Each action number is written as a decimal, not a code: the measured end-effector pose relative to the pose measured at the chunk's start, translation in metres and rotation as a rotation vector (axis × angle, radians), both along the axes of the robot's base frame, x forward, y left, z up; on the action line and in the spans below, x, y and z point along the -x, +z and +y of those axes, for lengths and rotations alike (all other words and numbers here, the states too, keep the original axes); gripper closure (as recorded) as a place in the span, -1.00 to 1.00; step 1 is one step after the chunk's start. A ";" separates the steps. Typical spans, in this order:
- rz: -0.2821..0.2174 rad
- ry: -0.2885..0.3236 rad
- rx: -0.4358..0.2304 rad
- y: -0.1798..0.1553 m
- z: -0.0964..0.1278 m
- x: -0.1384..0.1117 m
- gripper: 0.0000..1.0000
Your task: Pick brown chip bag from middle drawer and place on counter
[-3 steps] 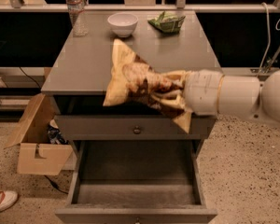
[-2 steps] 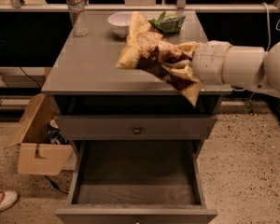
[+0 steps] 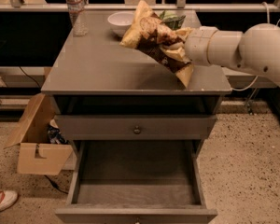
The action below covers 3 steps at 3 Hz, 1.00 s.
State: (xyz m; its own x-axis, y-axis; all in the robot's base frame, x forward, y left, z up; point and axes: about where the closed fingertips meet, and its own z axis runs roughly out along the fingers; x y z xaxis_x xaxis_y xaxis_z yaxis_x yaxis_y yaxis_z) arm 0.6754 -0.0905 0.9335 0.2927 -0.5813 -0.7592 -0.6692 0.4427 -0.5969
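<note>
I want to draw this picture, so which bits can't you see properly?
All in the camera view:
1. The tool, above the right back part of the counter: buried in the crumpled brown chip bag.
2. Green bag: partly behind the brown chip bag.
3. Lettering on the brown chip bag: too crumpled to read.
4. Shoe: cut off by the left edge.

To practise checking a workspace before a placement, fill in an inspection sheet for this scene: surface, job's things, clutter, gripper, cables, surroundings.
Surface: counter, grey, slightly glossy.
Job's things: brown chip bag tilted above the counter's right rear, on the arm; middle drawer pulled open, no bag in it.
Clutter: water bottle, white bowl, green bag at the counter's back.
Gripper: gripper at the bag's middle, largely hidden by it.
Cables: white cable behind the arm; dark cable on the floor, left.
Surroundings: cardboard box, shoe, left.
</note>
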 end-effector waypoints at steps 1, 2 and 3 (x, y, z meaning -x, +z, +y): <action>0.049 -0.021 -0.015 -0.018 0.008 -0.035 0.62; 0.108 -0.025 -0.040 -0.044 0.020 -0.071 -0.01; 0.148 0.004 -0.056 -0.061 0.028 -0.085 -0.47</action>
State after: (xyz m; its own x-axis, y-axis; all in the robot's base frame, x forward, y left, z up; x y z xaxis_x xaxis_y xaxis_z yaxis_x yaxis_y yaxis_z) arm 0.7601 -0.0630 0.8730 0.1774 -0.5358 -0.8255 -0.7497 0.4698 -0.4661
